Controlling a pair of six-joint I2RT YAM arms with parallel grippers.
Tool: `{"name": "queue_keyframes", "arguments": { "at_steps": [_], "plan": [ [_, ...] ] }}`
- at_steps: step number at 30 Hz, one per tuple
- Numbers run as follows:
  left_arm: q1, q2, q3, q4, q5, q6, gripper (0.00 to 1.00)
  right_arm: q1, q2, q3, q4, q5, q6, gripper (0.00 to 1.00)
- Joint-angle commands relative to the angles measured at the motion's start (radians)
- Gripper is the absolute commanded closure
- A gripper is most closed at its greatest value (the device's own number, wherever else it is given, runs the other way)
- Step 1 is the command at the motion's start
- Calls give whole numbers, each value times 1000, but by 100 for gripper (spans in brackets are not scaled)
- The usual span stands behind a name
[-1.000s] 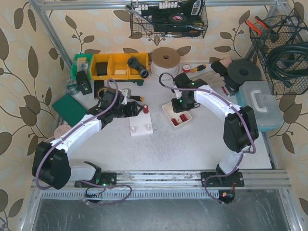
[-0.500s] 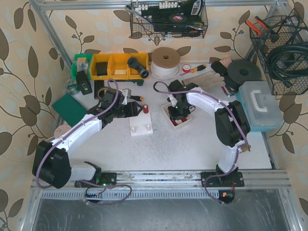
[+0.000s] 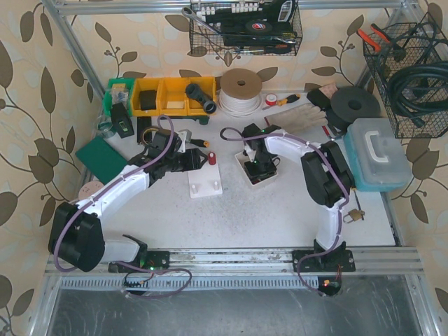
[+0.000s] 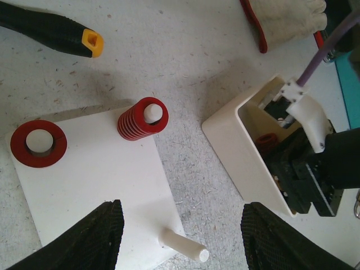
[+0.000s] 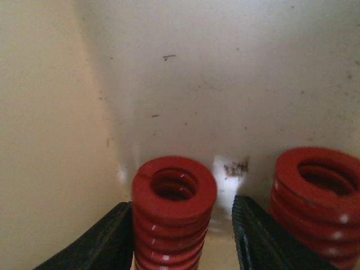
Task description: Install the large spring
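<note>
In the right wrist view a red coil spring (image 5: 174, 191) stands upright in the white tray (image 5: 50, 140). My right gripper (image 5: 183, 225) is open astride it. The left finger (image 5: 107, 236) lies against the coil, while the right finger (image 5: 259, 236) stands off with a gap. A second red spring (image 5: 318, 180) stands to its right. My left gripper (image 4: 185, 236) hangs open over the white peg plate (image 4: 95, 180), holding nothing. That plate carries a tall red spring (image 4: 143, 118) on a peg, a flat red ring (image 4: 38, 143) and a bare peg (image 4: 183, 244).
The tray (image 3: 243, 161) sits right of the plate (image 3: 205, 183). A black-handled screwdriver (image 4: 50, 31) lies behind the plate and a glove (image 4: 287, 19) behind the tray. Yellow bins (image 3: 164, 94), a cord spool (image 3: 241, 85) and a teal case (image 3: 374, 150) line the back and right.
My right gripper has swung left and sunk into the tray, and its jaws have widened around the spring. The left arm has stayed put.
</note>
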Motion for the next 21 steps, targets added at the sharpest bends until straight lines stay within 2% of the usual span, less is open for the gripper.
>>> {"name": "queue_keyframes", "arguments": {
  "at_steps": [1, 8, 12, 16, 21],
  "plan": [
    [10, -1, 20, 7, 4, -16, 39, 7, 48, 20, -31, 45, -4, 52],
    [10, -2, 18, 9, 5, -15, 38, 7, 92, 46, -16, 94, 15, 56],
    [10, -5, 16, 12, 3, -17, 38, 8, 103, 64, -12, 109, 25, 69],
    [11, -4, 15, 13, 6, -17, 39, 6, 89, 75, -13, 114, 31, 86],
    [12, -4, 15, 15, 9, -14, 39, -7, 41, 112, -24, 85, 45, 92]
  ]
}}
